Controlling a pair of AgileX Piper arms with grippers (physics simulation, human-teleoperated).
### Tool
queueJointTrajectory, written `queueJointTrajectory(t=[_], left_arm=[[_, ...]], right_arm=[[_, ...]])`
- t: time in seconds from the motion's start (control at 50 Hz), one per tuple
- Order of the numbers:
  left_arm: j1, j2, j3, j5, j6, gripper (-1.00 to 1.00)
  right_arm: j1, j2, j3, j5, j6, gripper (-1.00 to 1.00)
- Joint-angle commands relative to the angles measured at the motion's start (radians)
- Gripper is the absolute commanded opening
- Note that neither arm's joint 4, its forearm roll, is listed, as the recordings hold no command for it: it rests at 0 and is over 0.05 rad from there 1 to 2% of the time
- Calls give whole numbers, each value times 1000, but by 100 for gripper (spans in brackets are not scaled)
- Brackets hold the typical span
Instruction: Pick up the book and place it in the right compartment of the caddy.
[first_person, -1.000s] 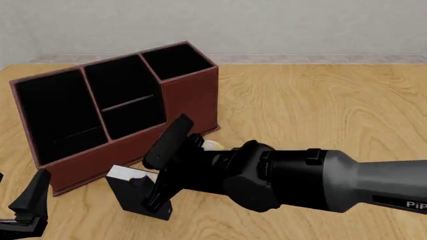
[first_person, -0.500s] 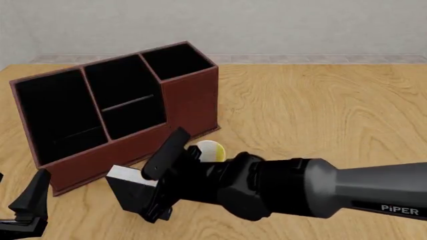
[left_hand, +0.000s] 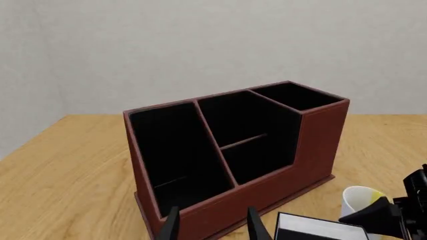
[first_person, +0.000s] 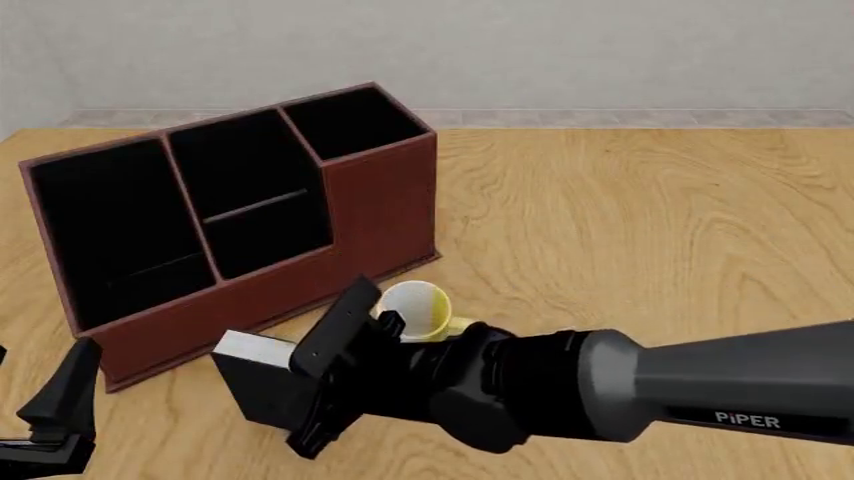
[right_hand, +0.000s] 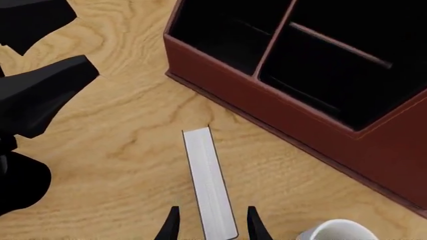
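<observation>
The book stands upright on the wooden table, just in front of the caddy and near its low front wall, with its white page edge facing up; the right gripper reaches in from the right and straddles the book, its two fingers parted with one on either side of the white edge, though whether the pads press the covers cannot be told; in the right wrist view the book's page edge runs between the two fingertips; a white mug with a yellow inside stands upright just behind the right gripper, between it and the caddy; the caddy's right compartment is the narrow end section farthest from the left gripper, which hovers low at the near left corner of the table, well apart from the book; whether its fingers are apart or together cannot be told.
</observation>
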Motion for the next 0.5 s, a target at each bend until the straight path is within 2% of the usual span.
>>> queueJointTrajectory(t=[0.02,0.26,0.28,0.5], left_arm=[[0,0,0,0,0,100],[0,0,0,0,0,100],[0,0,0,0,0,100],[0,0,0,0,0,100]], right_arm=[[-4,26,3,-8,0,100],[-1,10,22,-29,11,100],[-2,4,22,-28,5,-100],[21,-58,15,11,-22,-100]])
